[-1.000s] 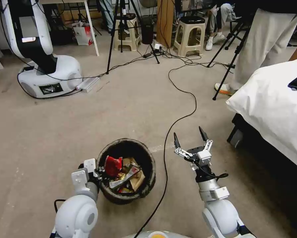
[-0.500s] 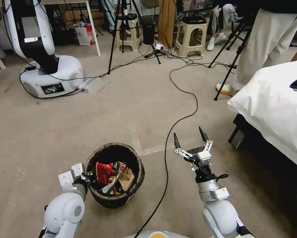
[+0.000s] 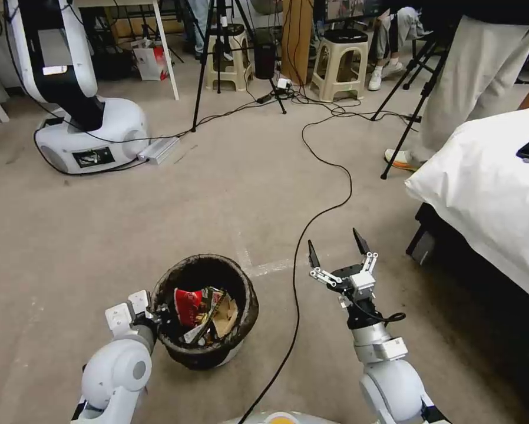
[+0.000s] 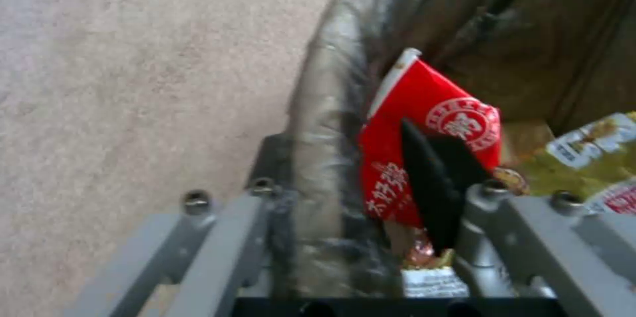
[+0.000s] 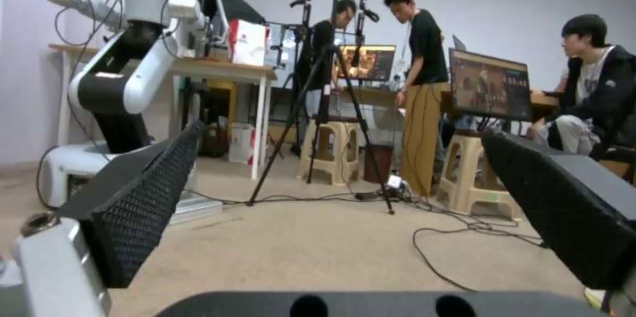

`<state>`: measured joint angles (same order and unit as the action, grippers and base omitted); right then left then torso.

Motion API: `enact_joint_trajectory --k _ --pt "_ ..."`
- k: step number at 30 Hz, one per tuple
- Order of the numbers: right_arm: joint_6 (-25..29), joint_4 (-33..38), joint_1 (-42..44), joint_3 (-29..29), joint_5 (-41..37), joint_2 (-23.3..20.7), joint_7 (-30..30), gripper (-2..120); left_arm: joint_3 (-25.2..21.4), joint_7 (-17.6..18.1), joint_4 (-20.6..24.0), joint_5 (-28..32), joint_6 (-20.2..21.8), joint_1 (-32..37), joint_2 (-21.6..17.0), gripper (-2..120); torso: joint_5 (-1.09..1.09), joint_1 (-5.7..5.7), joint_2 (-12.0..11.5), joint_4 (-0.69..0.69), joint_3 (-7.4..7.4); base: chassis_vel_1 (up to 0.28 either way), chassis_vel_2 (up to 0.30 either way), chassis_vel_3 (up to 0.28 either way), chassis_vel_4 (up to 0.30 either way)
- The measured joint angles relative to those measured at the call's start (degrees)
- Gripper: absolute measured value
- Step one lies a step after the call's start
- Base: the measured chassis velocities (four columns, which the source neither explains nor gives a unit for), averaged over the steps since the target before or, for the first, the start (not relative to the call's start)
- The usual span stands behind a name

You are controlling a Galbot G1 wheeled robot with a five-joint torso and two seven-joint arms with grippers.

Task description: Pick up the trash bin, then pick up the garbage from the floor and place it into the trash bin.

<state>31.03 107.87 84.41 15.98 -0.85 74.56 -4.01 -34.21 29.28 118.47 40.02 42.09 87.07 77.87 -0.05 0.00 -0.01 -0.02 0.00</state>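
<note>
The trash bin (image 3: 241,306), round with a dark bag liner folded over its rim, sits low in the head view, left of centre. Inside lies garbage (image 3: 204,312): a crushed red-and-white cup (image 3: 187,305), wrappers and a tan paper piece. My left gripper (image 3: 158,312) is opening at the bin's near-left rim. The left wrist view shows the liner rim (image 4: 318,123) loose between the fingers, one black fingertip (image 4: 434,183) inside the bin against the red cup (image 4: 424,118). My right gripper (image 3: 336,246) stands open and empty to the right of the bin, above the floor.
A black cable (image 3: 311,218) runs across the carpet between the bin and my right arm. A bed with white bedding (image 3: 488,188) fills the right side. Another robot's base (image 3: 91,138), stools (image 3: 335,65), tripods (image 3: 406,118) and a standing person (image 3: 470,82) line the far floor.
The left arm moved the bin left and slightly toward me between one second and half a second ago. Since then it has held still. The right gripper has barely moved.
</note>
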Motion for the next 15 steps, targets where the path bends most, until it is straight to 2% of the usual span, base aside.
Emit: enact_joint_trajectory --k 2,4,5,8,10,12,14,15 --pt "0.0 0.0 0.0 0.0 0.0 0.0 0.1 100 0.1 0.0 0.1 -0.1 0.0 0.0 0.0 36 0.0 0.0 0.0 0.0 0.0 0.0 0.0 0.0 0.0" --pt "0.2 -0.3 0.0 -0.2 0.3 0.3 0.4 100 0.4 -0.3 0.3 -0.4 0.4 -0.2 0.0 48 0.01 0.0 0.0 0.0 0.0 0.0 0.0 0.0 0.0" --pt "0.2 -0.3 0.0 -0.2 0.3 0.3 0.4 100 0.4 -0.3 0.3 -0.4 0.4 -0.2 0.0 48 0.01 0.0 0.0 0.0 0.0 0.0 0.0 0.0 0.0" --pt "0.5 -0.5 0.1 -0.3 0.6 0.2 0.8 100 0.6 -0.6 0.3 -0.8 0.4 -0.4 0.0 63 0.02 0.0 0.0 0.01 0.0 0.0 0.0 0.0 0.0" --pt "0.6 -0.5 0.2 -0.3 0.6 0.2 0.8 100 0.6 -0.6 0.3 -0.9 0.4 -0.4 0.0 67 0.02 0.0 0.0 0.01 0.0 0.0 0.0 0.0 0.0" --pt "0.7 -0.6 0.2 -0.3 0.8 0.2 0.9 100 0.7 -0.8 0.5 -0.9 0.4 -0.7 0.0 78 0.02 0.0 0.0 0.01 0.0 0.0 0.0 0.0 0.0" --pt "0.8 -0.6 0.2 -0.3 0.8 0.2 0.9 100 0.7 -0.8 0.6 -0.9 0.4 -0.7 0.0 80 0.01 0.0 0.0 0.01 0.0 0.0 0.0 0.0 0.0" --pt "0.8 -0.6 0.3 -0.4 0.9 0.2 1.1 100 0.7 -0.9 0.9 -0.9 0.4 -1.0 0.0 88 0.04 0.0 0.0 0.01 0.0 0.0 0.0 0.0 0.0"
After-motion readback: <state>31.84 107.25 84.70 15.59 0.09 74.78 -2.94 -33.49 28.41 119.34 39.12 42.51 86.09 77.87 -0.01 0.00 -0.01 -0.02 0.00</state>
